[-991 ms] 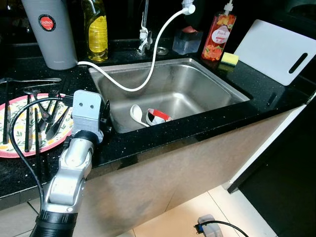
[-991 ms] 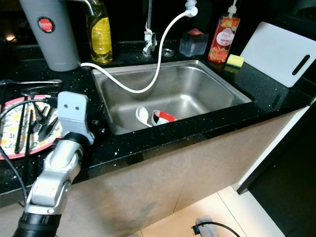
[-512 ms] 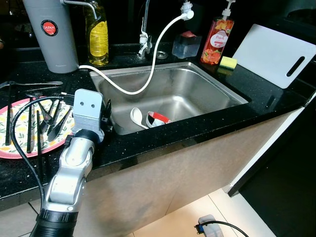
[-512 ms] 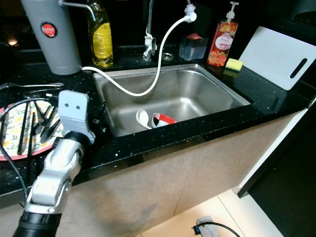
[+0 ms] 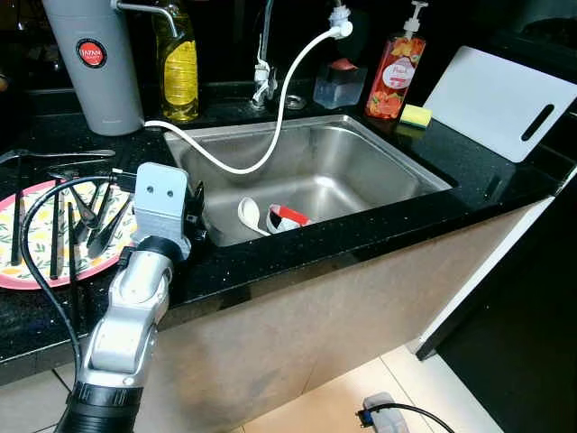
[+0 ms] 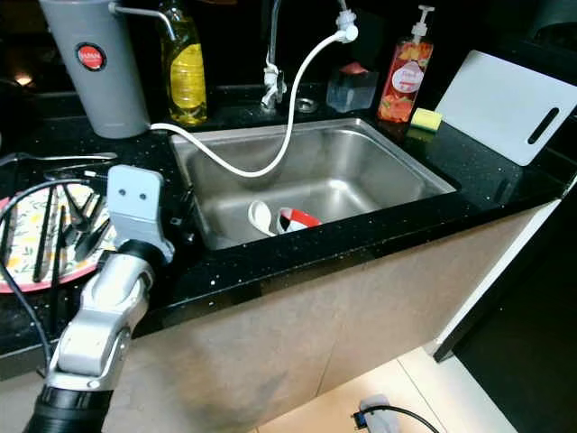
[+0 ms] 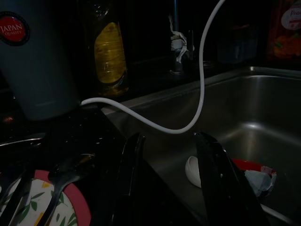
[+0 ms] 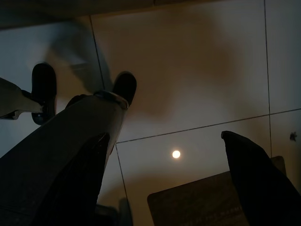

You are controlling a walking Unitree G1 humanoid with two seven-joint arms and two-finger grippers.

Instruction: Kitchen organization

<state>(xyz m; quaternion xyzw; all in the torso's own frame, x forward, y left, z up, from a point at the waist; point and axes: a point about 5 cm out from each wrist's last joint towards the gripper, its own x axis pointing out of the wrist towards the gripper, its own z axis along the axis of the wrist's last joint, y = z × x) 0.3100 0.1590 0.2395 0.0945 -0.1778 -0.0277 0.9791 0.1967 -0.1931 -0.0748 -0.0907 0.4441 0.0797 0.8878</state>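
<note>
My left gripper (image 5: 193,215) hovers over the black counter at the left rim of the steel sink (image 5: 361,135). In the left wrist view its fingers (image 7: 129,183) stand open with nothing between them, pointing toward the basin. A white spoon (image 5: 249,212) and a red-rimmed bowl (image 5: 288,216) lie in the sink. Left of the gripper sits a floral plate (image 5: 36,248) carrying several black utensils (image 5: 90,216). My right gripper (image 8: 164,188) hangs low, open, facing the tiled floor.
A white hose (image 5: 270,117) loops from the tap over the sink to the counter. A grey flask (image 5: 95,59), an oil bottle (image 5: 178,63), a soap dispenser (image 5: 388,68), a sponge (image 5: 416,115) and a white cutting board (image 5: 496,99) line the back and right. A small cabled part of my right arm hangs above the floor.
The whole view has shifted slightly, so the camera moved. The left arm and the things on the counter hold their places.
</note>
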